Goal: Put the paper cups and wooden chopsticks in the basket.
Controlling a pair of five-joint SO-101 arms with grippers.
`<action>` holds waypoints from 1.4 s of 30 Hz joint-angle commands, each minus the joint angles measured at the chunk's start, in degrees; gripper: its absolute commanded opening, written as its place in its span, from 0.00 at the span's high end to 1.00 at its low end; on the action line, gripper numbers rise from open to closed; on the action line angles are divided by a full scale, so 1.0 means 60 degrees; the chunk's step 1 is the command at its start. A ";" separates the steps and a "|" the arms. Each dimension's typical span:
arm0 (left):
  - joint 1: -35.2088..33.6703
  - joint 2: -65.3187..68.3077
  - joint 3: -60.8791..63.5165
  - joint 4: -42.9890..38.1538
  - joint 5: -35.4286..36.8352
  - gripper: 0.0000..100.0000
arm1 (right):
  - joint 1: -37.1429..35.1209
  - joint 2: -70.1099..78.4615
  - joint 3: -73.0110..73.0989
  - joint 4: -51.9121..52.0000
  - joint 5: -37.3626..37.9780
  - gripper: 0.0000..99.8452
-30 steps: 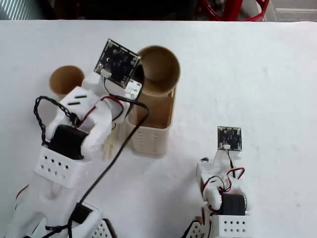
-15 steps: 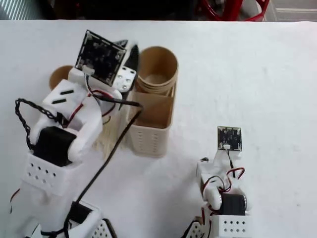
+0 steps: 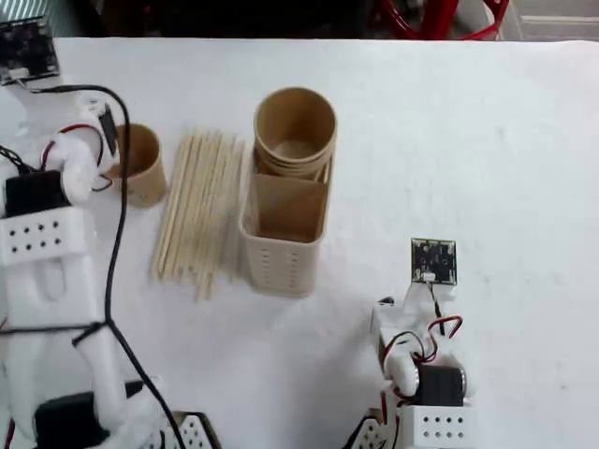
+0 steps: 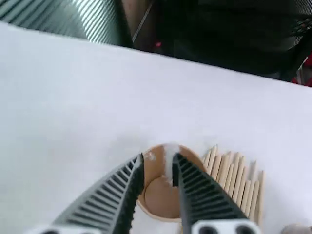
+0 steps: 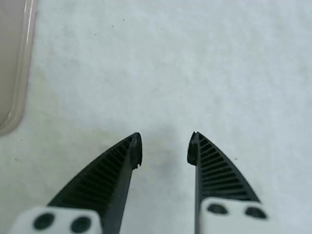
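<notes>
A lone paper cup (image 3: pixel 140 166) stands upright at the table's left. My left gripper (image 3: pixel 109 140) is at its left rim; in the left wrist view the gripper (image 4: pixel 158 160) is narrowly open over the cup (image 4: pixel 163 197), one finger at the rim and one over the inside. Wooden chopsticks (image 3: pixel 197 208) lie in a loose bundle between the cup and the basket (image 3: pixel 281 262), and appear beside the cup as chopsticks (image 4: pixel 236 183). A stack of paper cups (image 3: pixel 295 131) sits in the basket's far end. My right gripper (image 5: pixel 165 145) is open above bare table.
The right arm (image 3: pixel 423 351) rests near the front edge, right of the basket. An edge of the basket (image 5: pixel 14 63) shows in the right wrist view. White tabletop spreads wide to the right and behind. Dark clutter lies beyond the far edge.
The left arm has let the cup stack go in the basket and swung left to the lone cup, uncovering the chopsticks. The right arm has not moved.
</notes>
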 commanded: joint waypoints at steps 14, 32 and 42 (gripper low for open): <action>-0.0418 0.2220 -0.0147 0.0073 0.0557 0.83 | -0.0037 -0.0081 0.0088 0.0066 0.0073 0.84; -0.0945 0.2278 0.0571 -0.0630 0.0469 0.82 | -0.0037 -0.0081 0.0088 0.0066 0.0073 0.84; -0.0564 0.2278 0.2315 -0.2359 -0.0117 0.83 | -0.0051 -0.0081 0.0088 0.0066 0.0073 0.84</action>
